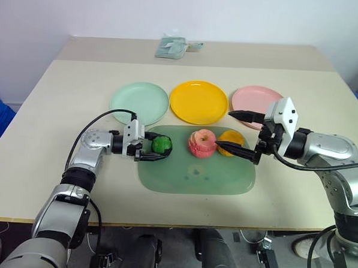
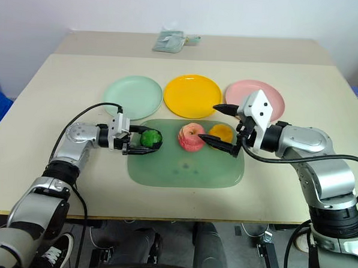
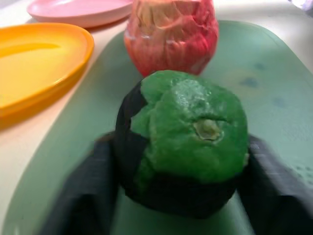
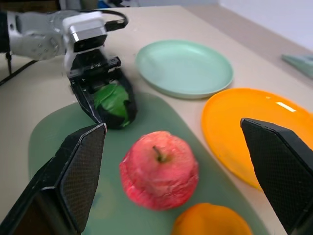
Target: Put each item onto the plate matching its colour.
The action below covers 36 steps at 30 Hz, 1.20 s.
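Observation:
The dark green fruit [image 1: 162,144] sits at the left end of the pale green mat [image 1: 194,178], and my left gripper [image 1: 156,146] is shut on it, one black finger on each side. The pink-red fruit [image 1: 202,143] and the orange fruit [image 1: 231,137] lie side by side on the mat's far part. My right gripper [image 1: 224,133] hangs open just above the orange fruit, holding nothing. Behind the mat stand the mint green plate [image 1: 139,103], the yellow plate [image 1: 199,101] and the pink plate [image 1: 252,97], all bare.
A folded pale green cloth [image 1: 171,46] lies at the table's far edge. The right arm reaches over the pink plate's near rim. Bare beige tabletop [image 1: 60,104] runs left of the mint plate and in front of the mat.

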### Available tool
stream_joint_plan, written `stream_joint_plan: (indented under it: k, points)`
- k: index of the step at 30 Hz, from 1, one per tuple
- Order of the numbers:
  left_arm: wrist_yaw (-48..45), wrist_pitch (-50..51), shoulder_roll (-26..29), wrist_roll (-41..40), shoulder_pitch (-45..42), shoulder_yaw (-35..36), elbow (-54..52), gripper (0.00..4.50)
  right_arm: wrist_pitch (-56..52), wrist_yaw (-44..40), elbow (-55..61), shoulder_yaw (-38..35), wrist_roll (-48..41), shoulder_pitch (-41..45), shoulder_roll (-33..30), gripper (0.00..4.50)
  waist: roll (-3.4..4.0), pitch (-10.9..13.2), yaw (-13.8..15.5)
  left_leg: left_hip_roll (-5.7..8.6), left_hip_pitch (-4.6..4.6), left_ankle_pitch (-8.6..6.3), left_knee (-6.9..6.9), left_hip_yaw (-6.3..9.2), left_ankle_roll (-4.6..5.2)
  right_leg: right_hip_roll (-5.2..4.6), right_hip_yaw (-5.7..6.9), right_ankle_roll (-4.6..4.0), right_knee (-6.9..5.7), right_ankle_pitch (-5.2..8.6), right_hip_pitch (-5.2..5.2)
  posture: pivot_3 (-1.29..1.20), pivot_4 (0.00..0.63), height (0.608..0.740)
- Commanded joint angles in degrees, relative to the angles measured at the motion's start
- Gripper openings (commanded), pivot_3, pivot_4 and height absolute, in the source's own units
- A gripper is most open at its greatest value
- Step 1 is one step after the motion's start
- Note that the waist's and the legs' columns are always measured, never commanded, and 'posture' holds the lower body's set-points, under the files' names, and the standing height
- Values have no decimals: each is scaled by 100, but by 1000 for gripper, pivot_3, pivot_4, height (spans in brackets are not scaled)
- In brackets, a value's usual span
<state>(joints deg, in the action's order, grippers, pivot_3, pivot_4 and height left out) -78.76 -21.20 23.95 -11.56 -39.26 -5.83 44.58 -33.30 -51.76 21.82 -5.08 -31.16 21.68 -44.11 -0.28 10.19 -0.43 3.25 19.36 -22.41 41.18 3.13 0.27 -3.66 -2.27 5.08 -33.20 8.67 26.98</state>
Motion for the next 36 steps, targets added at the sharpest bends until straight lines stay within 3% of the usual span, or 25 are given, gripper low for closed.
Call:
stream_joint_plan:
  k: [1, 3, 9, 14, 18, 21, 26, 29, 36]
  points:
    - [135, -167, -109, -57, -218, 179, 175, 2731, -25, 65, 273, -192, -78, -52, -93, 4500, 0, 0, 6, 0, 0, 0, 0, 0, 0, 0, 0, 0, 0, 0, 0, 0, 150, 740]
    - [231, -113, -143, -163, -286, 301, 224, 2731, -45, 82, 288, -197, -87, -53, -92, 4500, 0, 0, -2, 1, 1, -1, 3, -1, 2, 0, 0, 0, 0, 0, 0, 0, 150, 740]
    - [2582, 264, -161, -308, -1122, 1302, 972, 2731, 100, 224, 40, -75, 60, 181, 81, 4500, -3, 2, -6, -1, 0, -1, 3, 3, 2, 2, 1, 1, -1, 0, 1, 0, 150, 740]
    - [3561, 571, -320, -166, -1573, 1519, 1495, 2731, 346, 372, -279, 177, 349, 487, 377, 4500, -1, 0, -15, 0, -2, 14, -1, 1, -25, 1, 1, 1, -1, -1, 1, 0, 150, 740]
    - [3895, 471, -397, -85, -1700, 1557, 1613, 4474, 354, 331, -273, 204, 344, 535, 428, 4500, -2, 1, -5, 4, 6, 13, -2, 3, -25, -1, 2, 1, 3, -1, 4, 0, 150, 740]
    - [3557, 510, -376, -224, -1665, 1595, 1463, 4474, 324, 322, -220, 179, 332, 494, 391, 4500, -2, 1, -9, 7, 6, 13, -1, 2, -23, -4, 1, 1, 4, -1, 4, 0, 150, 740]
    - [1429, 1495, -107, -965, -1180, 1559, 330, 4474, -7, 133, -42, 389, 391, 284, 81, 4500, -2, 1, -27, 4, 5, 13, -1, 2, -24, -1, 2, 1, 1, -1, 4, 0, 150, 740]
    - [208, 2301, 155, -1508, -529, 1368, -1008, 4474, -54, 188, -139, 603, 551, 304, 60, 4500, -1, 0, -71, 2, 2, 13, -3, -3, -24, 0, -3, 1, 0, -1, 5, 0, 150, 740]
    - [-521, 3358, 674, -1862, 404, 1072, -2700, 4474, -401, 146, -204, 848, 561, 534, 84, 4500, -1, 0, -16, -1, 1, 13, 1, 1, -25, 2, -3, 1, -5, 0, 7, 0, 150, 740]
